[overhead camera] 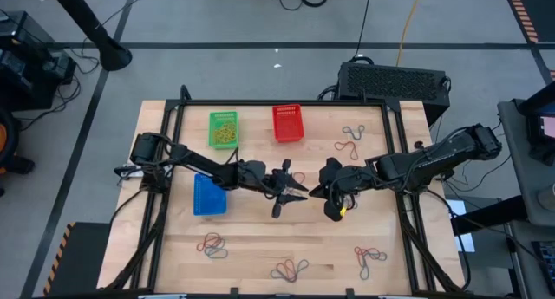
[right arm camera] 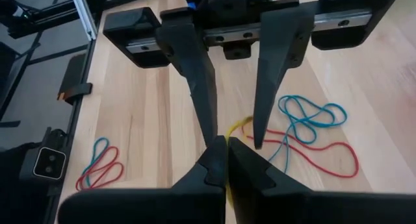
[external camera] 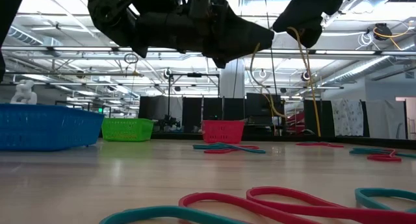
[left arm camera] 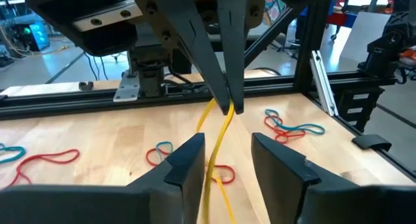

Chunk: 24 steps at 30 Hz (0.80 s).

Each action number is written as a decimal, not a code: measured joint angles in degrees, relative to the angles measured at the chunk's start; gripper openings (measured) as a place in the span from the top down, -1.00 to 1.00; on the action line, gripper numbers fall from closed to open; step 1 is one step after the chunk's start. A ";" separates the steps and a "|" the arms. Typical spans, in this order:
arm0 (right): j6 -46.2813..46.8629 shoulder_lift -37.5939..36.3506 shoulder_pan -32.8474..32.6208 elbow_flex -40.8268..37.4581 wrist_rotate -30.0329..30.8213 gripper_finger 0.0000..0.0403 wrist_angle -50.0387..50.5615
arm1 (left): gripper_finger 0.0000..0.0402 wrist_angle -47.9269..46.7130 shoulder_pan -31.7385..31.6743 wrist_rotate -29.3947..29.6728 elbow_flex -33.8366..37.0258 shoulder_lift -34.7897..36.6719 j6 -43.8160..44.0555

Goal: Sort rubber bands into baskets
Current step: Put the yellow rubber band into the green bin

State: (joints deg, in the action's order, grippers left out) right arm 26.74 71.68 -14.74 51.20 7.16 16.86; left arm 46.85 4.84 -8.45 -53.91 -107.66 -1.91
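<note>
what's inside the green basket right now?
The green basket holds a tangle of yellow rubber bands, seen from above. Its floor beneath them is covered; the low view shows only its outer wall.

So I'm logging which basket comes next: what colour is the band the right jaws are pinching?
Yellow band, clearest in the left wrist view.

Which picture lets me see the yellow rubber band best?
The left wrist view: the yellow rubber band hangs long and clear from the right end effector. The low view shows it dangling. The right wrist view shows a bit; the high view just a speck.
</note>
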 joint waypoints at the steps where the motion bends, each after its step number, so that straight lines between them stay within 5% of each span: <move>1: 0.00 0.00 0.00 0.00 0.00 1.00 0.02 | 0.39 0.00 0.00 0.02 0.00 0.00 0.00; 10: -0.53 0.00 0.00 0.00 0.00 1.00 0.09 | 0.95 -1.05 0.00 0.09 0.02 0.00 0.04; 16: -1.46 0.00 0.04 0.00 0.31 0.95 0.14 | 0.98 -1.16 0.00 0.09 0.02 0.02 0.06; 24: -4.95 -0.19 0.17 0.00 4.29 0.56 1.87 | 0.98 -4.65 -0.61 0.11 0.09 0.99 0.04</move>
State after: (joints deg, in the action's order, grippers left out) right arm 21.79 71.49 -14.57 51.20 11.45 18.73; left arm 42.20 4.24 -8.34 -53.82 -106.66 -1.87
